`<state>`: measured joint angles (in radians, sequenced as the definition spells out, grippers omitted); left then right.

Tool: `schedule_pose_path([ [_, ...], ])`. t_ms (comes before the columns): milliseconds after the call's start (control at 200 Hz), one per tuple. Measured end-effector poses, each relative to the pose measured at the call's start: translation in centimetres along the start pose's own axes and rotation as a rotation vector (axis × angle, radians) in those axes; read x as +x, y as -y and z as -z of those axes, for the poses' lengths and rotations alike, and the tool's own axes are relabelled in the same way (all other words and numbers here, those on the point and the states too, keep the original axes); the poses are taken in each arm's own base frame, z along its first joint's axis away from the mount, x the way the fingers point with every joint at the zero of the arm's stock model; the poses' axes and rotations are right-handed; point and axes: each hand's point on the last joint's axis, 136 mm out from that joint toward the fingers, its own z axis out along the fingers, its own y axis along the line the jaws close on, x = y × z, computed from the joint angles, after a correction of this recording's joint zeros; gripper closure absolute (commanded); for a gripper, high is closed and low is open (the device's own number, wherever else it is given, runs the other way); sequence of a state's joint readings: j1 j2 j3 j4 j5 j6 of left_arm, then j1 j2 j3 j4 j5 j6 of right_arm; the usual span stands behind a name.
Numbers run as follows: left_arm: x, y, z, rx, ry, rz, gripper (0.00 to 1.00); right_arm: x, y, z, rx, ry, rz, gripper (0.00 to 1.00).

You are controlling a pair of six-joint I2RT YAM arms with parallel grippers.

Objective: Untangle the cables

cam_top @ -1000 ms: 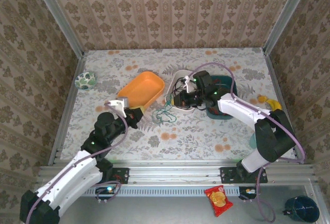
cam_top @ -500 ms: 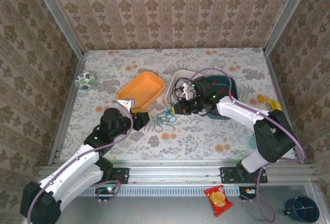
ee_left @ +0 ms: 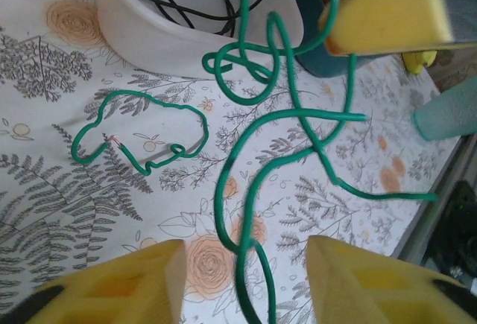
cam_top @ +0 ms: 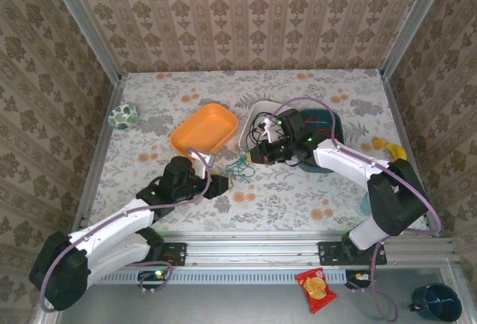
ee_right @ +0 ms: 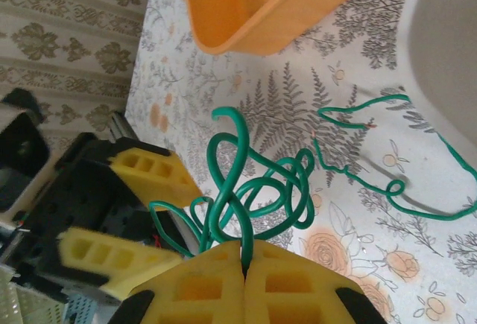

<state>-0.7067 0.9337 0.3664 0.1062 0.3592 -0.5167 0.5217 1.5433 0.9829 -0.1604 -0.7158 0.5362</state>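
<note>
I've brought left gripper (ee_left: 246, 268) in, jaws parted astride green cable (ee_left: 313, 113); right gripper (ee_right: 244, 253) just ahead pinches same cable. Pull looks ready.

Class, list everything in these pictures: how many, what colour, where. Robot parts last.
thick green cable: one, green, looped in the air by the tub
thin green cable: one, green, on the table beside it
black cables: several, black, in the tub
tub: one, white, mid-table
tray: one, orange, left of the tub
bowl: one, teal, right of the tub
round thing: one, green-white, table's left edge
snack packet: one, red, in front of the table
mug: one, dark blue, bottom right corner
left tool: one, yellow pads, open astride the thick green cable
right tool: one, yellow pads, shut on the thick green cable
</note>
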Motion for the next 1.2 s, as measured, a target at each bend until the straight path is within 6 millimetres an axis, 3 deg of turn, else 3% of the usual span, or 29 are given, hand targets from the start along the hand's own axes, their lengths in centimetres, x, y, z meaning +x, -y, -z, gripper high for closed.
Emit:
schedule_pose_path([
  [75,0.1,-0.3,-0.4,-0.008,-0.005,0.003,0.9,0.0,-0.3,0.1,-0.014,-0.002,-0.001,0.96],
  [145,0.0,-0.6,-0.7,-0.02,-0.006,0.009,1.0,0.0,-0.5,0.1,-0.02,-0.006,-0.005,0.9],
  [235,-0.4,-0.7,-0.8,-0.027,0.01,0.004,1.0,0.1,-0.6,0.1,-0.025,-0.006,-0.002,0.66],
  [320,-1.1,-0.7,-0.6,-0.039,0.04,-0.002,1.0,0.2,-0.7,0.3,-0.025,-0.01,-0.003,0.55],
  [455,-2.2,-0.4,0.1,-0.044,0.09,-0.01,1.0,0.6,-1.1,0.9,-0.021,-0.018,0.018,0.46],
  [665,-3.1,-0.3,0.8,-0.049,0.132,-0.012,1.0,2.4,-1.8,0.7,-0.019,-0.083,0.069,0.43],
  [860,-3.4,-0.2,1.0,-0.049,0.138,-0.013,1.0,3.5,-3.6,-0.9,-0.051,-0.158,0.139,0.46],
  [1025,-3.6,-0.1,1.0,-0.048,0.143,-0.015,1.0,3.5,-3.4,-2.1,-0.048,-0.194,0.145,0.52],
  [1065,-3.7,0.0,1.1,-0.049,0.146,-0.016,1.0,3.6,-3.3,-2.3,-0.046,-0.201,0.144,0.58],
  [1195,-3.9,0.0,1.1,-0.051,0.152,-0.017,1.0,4.0,-2.8,-2.6,-0.036,-0.223,0.14,0.91],
])
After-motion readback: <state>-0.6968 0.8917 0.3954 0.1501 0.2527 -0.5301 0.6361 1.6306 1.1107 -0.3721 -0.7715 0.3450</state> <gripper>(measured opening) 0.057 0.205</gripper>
